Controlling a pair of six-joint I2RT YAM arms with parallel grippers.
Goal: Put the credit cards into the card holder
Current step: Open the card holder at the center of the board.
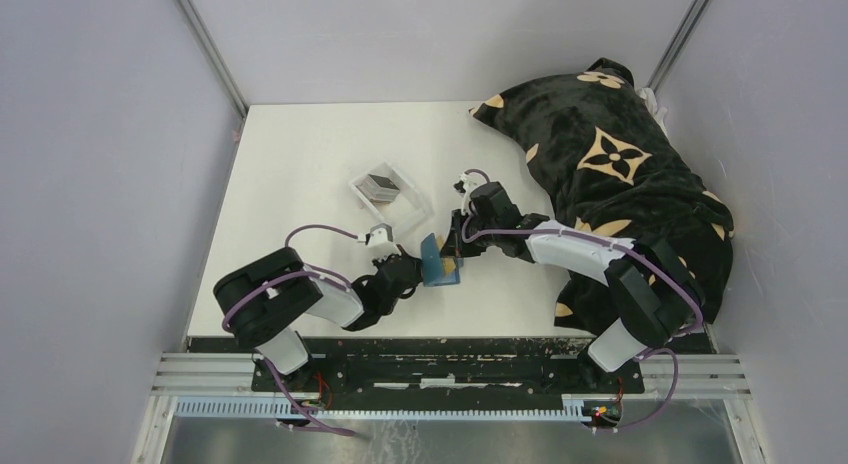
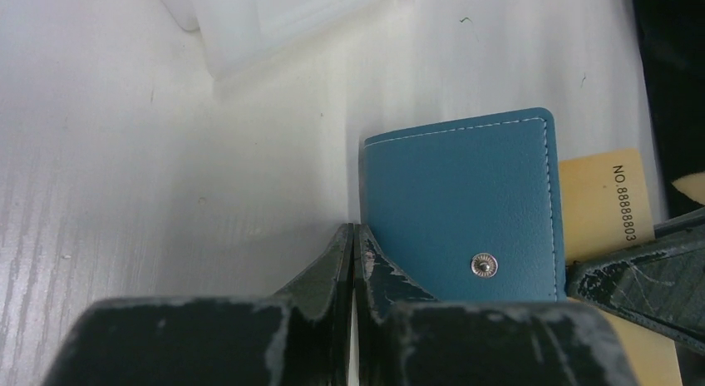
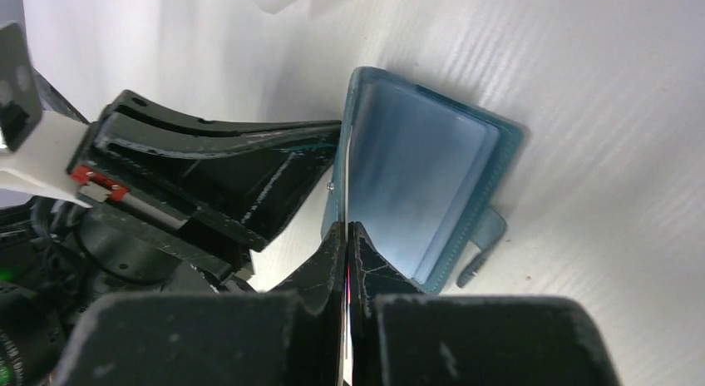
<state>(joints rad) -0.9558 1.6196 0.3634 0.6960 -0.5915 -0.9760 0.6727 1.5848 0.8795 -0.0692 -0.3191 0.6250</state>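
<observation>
The teal card holder (image 1: 432,256) stands open on the white table between my two grippers. My left gripper (image 2: 355,230) is shut on the edge of its cover (image 2: 465,195), whose outer face shows a metal snap. My right gripper (image 3: 347,226) is shut on a tan credit card (image 2: 603,205), seen edge-on and reaching into the card holder's open inside (image 3: 416,174). From above, the tan card (image 1: 450,276) pokes out beside the cover. More dark credit cards (image 1: 381,185) lie in a clear tray.
The clear plastic tray (image 1: 392,196) sits just behind the card holder, left of centre. A black cushion with tan flower marks (image 1: 620,174) fills the table's right side, with the right arm lying across its edge. Grey walls enclose the table.
</observation>
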